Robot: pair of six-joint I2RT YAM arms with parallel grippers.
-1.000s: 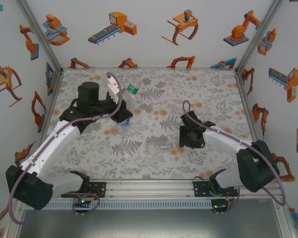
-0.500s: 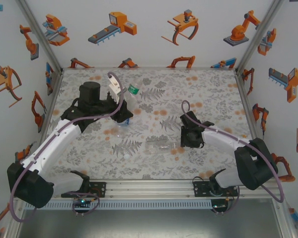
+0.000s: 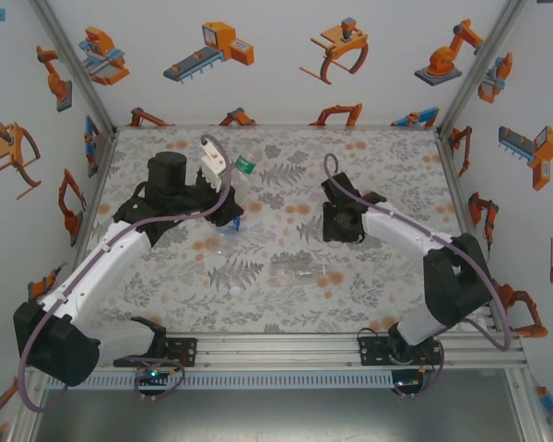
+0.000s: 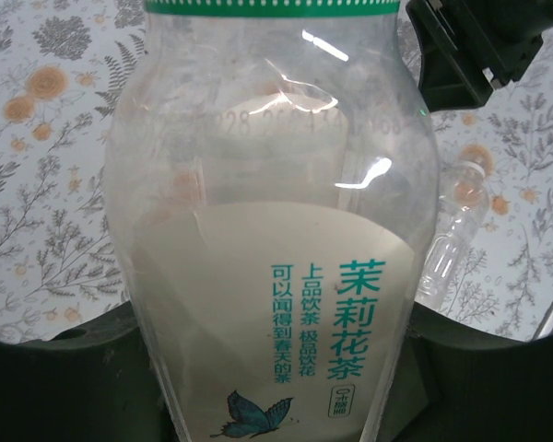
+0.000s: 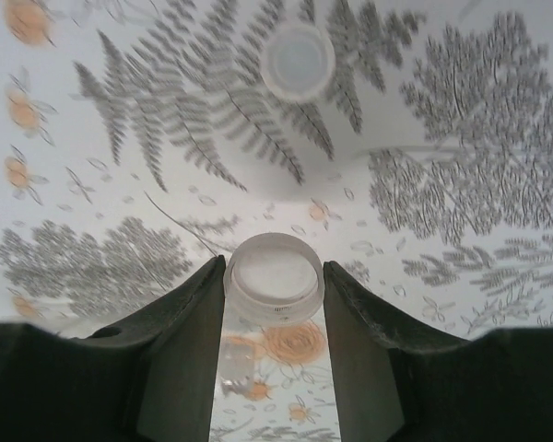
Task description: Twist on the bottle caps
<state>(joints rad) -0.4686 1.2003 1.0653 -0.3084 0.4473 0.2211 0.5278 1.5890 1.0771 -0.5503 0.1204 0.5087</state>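
The left gripper [image 4: 276, 387] has its jaws closed around the pale bottle [image 4: 276, 230] (green-white label, green rim at the top). The right gripper [image 5: 275, 293] pinches a white cap [image 5: 275, 274] between its jaws, and a second cap [image 5: 298, 61] lies on the patterned surface [image 5: 461, 120] beyond it.

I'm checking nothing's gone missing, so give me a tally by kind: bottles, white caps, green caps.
Bottles: 3 (pale bottle, blue-labelled bottle, clear bottle)
White caps: 2 (held cap, loose cap on the mat)
Green caps: 0
Total: 5
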